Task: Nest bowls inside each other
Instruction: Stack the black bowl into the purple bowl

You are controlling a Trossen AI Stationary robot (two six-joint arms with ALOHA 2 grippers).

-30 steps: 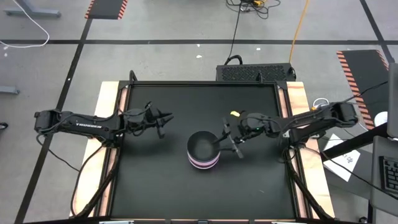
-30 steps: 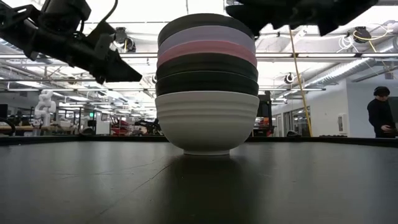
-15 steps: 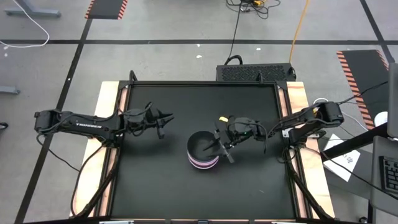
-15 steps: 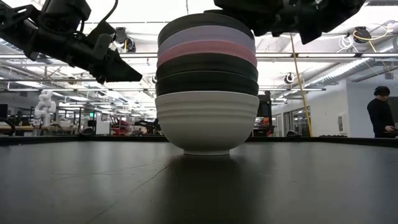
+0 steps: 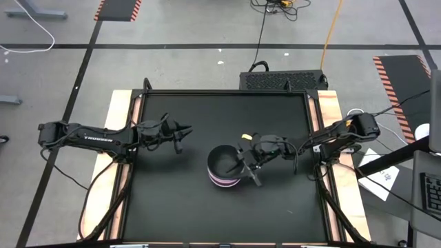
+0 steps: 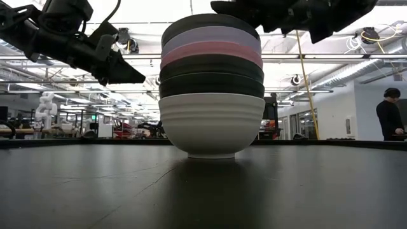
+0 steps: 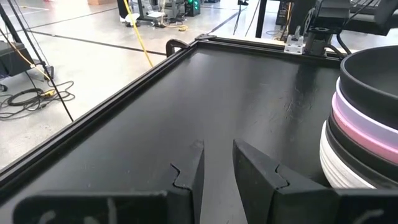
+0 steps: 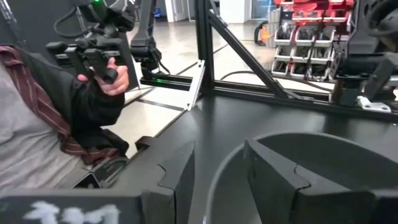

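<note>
Six bowls stand nested in one stack (image 5: 225, 169) at the middle of the black table. From the bottom they are white, black, black, pink, lavender and black (image 6: 211, 89), and the white one's foot rests on the table. My right gripper (image 5: 247, 169) is open at the stack's right side. Its fingers straddle the top black bowl's rim (image 8: 217, 186), one over the hollow and one outside. My left gripper (image 5: 180, 136) hovers to the stack's left with a narrow gap between its fingers (image 7: 219, 146), holding nothing. My right gripper comes at the top black bowl's right rim (image 8: 217, 186) slanting down from the table's right, one finger (image 8: 273, 177) over the inside and one (image 8: 180, 171) outside. Whether either finger touches the rim, I cannot tell.
A raised black frame (image 5: 311, 124) runs around the table. A black box (image 5: 282, 79) sits beyond the far edge. A person's hand holding a controller (image 8: 102, 68) shows off the table, and another person (image 6: 388, 117) stands far back in the room.
My right gripper has moved toward the table's left and slightly toward the near edge, from beside the stack to over the top bowl's right rim. The stack has stayed where it was.
</note>
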